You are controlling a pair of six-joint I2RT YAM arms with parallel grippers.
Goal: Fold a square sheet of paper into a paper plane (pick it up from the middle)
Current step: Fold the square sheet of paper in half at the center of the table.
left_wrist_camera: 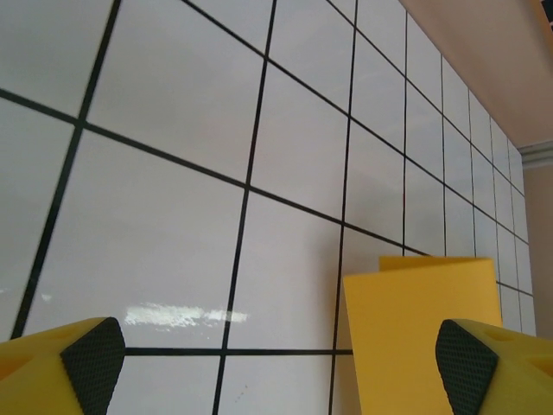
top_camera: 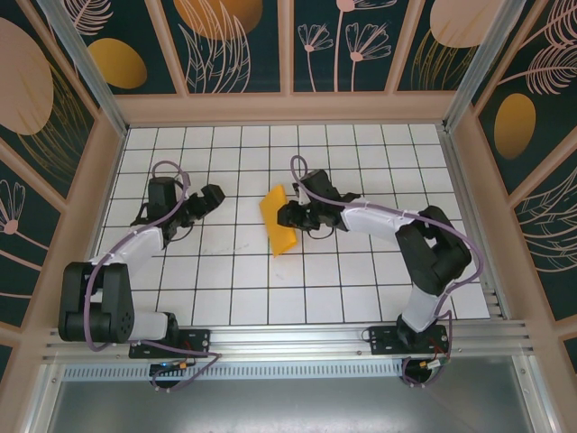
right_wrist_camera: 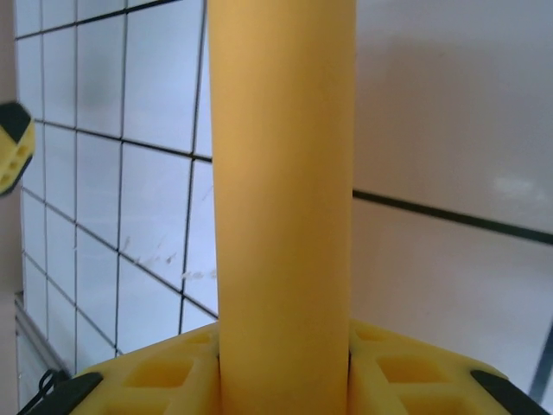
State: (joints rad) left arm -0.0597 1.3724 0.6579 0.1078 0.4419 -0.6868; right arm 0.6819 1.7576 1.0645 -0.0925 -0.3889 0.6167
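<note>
Worktop [top_camera: 234,280]: white grid under both end effectors.
Square sheet of paper [top_camera: 278,219] [right_wrist_camera: 283,173] [left_wrist_camera: 423,320]: folded narrow, pinched mid-length in the right end effector, probably so the crease stays closed.
Right end effector [top_camera: 287,216] [right_wrist_camera: 285,367]: clamped on it.
Left end effector [top_camera: 212,197] [left_wrist_camera: 281,359]: wide apart, empty; fold ahead-right, likely within reach for assisting.

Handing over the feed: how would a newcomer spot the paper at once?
Look at the white grid table, near its middle, at the tip of the right gripper. The paper is the plain orange-yellow folded strip slanting there; the other orange shapes are ovals painted on the dark walls.
</note>
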